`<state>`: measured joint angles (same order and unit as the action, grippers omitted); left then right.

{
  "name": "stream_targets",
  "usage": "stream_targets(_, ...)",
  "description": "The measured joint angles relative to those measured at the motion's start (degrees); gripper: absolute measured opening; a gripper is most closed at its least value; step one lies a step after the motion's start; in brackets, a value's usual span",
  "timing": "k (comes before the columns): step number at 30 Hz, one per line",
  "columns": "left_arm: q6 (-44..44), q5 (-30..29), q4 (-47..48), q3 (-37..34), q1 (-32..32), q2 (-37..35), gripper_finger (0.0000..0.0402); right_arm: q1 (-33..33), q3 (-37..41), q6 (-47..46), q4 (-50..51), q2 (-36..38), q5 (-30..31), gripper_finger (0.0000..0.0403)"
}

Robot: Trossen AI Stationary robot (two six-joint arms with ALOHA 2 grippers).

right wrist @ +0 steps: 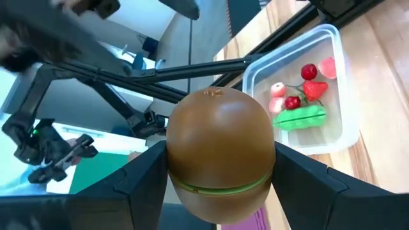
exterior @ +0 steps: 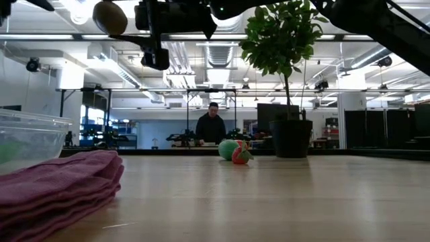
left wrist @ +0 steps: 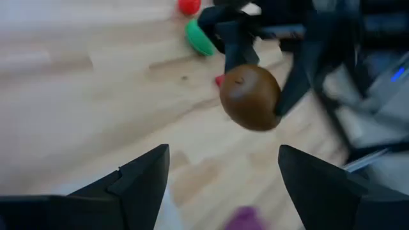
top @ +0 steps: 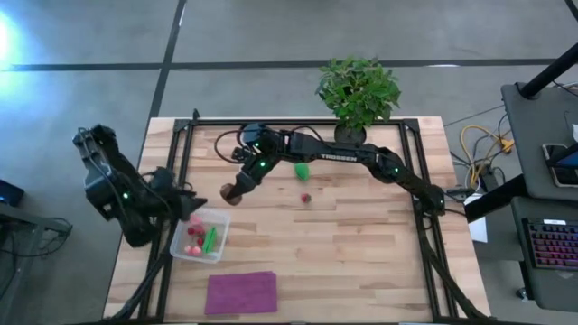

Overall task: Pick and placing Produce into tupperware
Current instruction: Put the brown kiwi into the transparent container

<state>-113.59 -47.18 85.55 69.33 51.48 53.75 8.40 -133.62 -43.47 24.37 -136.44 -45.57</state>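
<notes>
**Beyond the Tub's Far Right Corner, a Kiwi in Transit**

Beside the clear squarish plastic tupperware (top: 200,236), the left gripper (top: 192,206) waits, fingers spread wide and empty. Right of it, the right gripper (top: 229,193) clamps the brown kiwi-like ball (top: 227,194), aloft just up-right of the tub.

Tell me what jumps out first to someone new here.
The brown kiwi ball clamped in the right gripper, held in the air near the tupperware, which already holds red and green produce. The left gripper waits open beside the container. A leafy potted plant stands at the table's far edge.
</notes>
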Motion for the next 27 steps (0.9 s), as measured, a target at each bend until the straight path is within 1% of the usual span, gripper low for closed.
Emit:
stream_targets(2,-6.0,-0.8,-2.2,-1.5,0.0,-2.4,0.0278,0.0,0.0,0.0,-0.4,0.0,0.0,0.0242)
stream_targets(5,-11.0,-5.8,-8.7,-4.8,0.0,-5.0,0.0278,-0.2,0.0,0.0,-1.3,0.0,0.2,0.0242)
stream_targets(10,-15.5,-12.5,-20.9,-13.0,0.0,-8.7,0.0278,-0.5,0.0,0.0,-4.2,0.0,0.6,0.0242)
stream_targets(13,-16.1,-13.7,-27.8,-18.7,0.0,-11.5,0.0278,-0.5,0.0,-0.3,-5.9,0.0,0.7,0.0242)
stream_targets(16,-15.8,-14.9,-35.4,-24.3,0.0,-14.6,0.0278,-0.5,0.0,-0.4,-6.4,0.1,2.4,0.0242)
stream_targets(21,-9.8,-18.4,-47.4,-31.8,0.0,-19.7,0.0278,-0.5,0.0,-0.4,-6.4,0.1,3.8,0.0242)
stream_targets(23,-6.5,-20.7,-51.6,-33.7,0.1,-21.5,0.0278,-0.6,0.0,-0.4,-6.5,0.1,4.7,0.0242)
stream_targets(27,-0.9,-22.4,-55.8,-35.8,0.0,-25.2,0.0278,-0.7,0.0,0.0,-6.4,0.1,7.5,0.0242)
